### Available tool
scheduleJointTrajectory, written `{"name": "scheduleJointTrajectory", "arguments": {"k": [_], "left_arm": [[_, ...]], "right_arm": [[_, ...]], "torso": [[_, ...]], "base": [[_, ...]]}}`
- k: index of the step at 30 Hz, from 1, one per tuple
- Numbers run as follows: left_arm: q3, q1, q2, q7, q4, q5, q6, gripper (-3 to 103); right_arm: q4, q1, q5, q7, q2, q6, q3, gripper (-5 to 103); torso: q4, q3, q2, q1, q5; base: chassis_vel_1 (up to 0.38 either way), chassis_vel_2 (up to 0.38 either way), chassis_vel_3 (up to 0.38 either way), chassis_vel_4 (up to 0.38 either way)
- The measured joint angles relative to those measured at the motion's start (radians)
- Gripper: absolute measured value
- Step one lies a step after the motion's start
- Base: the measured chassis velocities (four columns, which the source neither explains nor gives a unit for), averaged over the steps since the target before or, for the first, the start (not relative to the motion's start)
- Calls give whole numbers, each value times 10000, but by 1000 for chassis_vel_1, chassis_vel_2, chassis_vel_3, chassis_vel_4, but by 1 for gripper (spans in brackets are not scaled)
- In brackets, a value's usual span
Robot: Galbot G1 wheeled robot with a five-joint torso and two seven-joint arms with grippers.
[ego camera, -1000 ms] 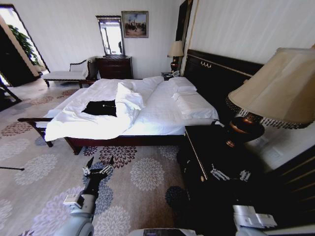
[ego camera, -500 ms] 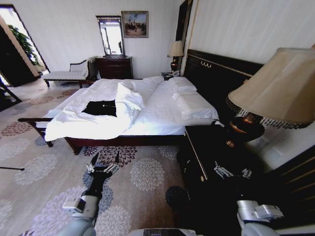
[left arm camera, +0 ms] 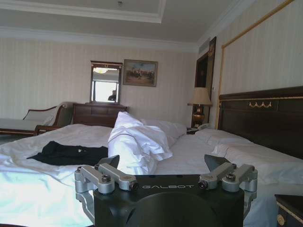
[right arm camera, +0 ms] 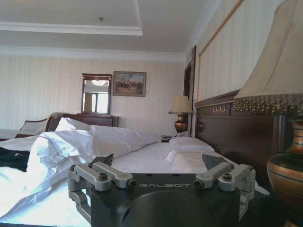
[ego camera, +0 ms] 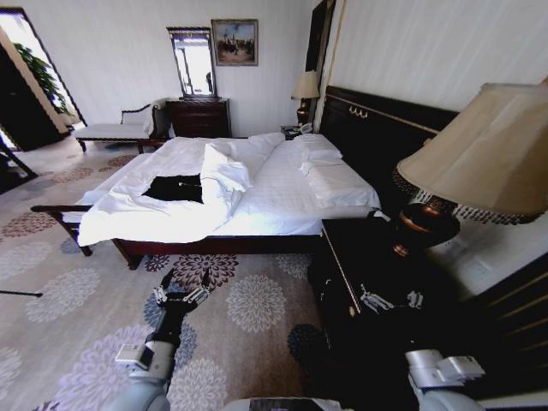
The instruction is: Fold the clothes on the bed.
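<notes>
Evidently the robot stands short of the work, and the only change over the last second lies in its own arms. The left claw [ego camera: 181,295] has risen slightly and moved forward over the floral carpet [ego camera: 257,304], its fingers spread wide with nothing between them. The right claw [ego camera: 391,300], likewise spread and empty, has shifted a little while hanging above the dark nightstand [ego camera: 360,257], beside the brass table lamp [ego camera: 479,163]. The room has not shifted in the head view, so the base appears stationary.

The black T-shirt [ego camera: 174,188] lies loosely spread and unfolded on the white duvet near the foot of the bed [ego camera: 282,184], on the side facing the robot's left, just beside a bunched ridge of duvet [ego camera: 224,171]. It has not moved. In the left wrist view the shirt [left arm camera: 66,153] sits well beyond the claw [left arm camera: 161,163].

Assessment: folding has not begun. Both claws are well apart from the garment, and the nightstand stands between the right arm and the mattress. The arm adjustments read as preparatory posture only.
</notes>
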Motion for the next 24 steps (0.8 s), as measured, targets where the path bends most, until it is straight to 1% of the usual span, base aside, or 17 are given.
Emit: {"name": "scheduleJointTrajectory", "arguments": {"k": [6, 24], "left_arm": [[57, -93, -52, -3, 170, 0, -59, 100], [101, -101, -82, -3, 227, 111, -194, 100]], "right_arm": [[-115, 88, -268, -87, 156, 114, -1, 100], [-252, 146, -319, -89, 310, 224, 26, 100]], "torso": [[0, 0, 0, 0, 0], [1, 0, 0, -1, 0]], "base": [[0, 0, 0, 0], [0, 0, 0, 0]]}}
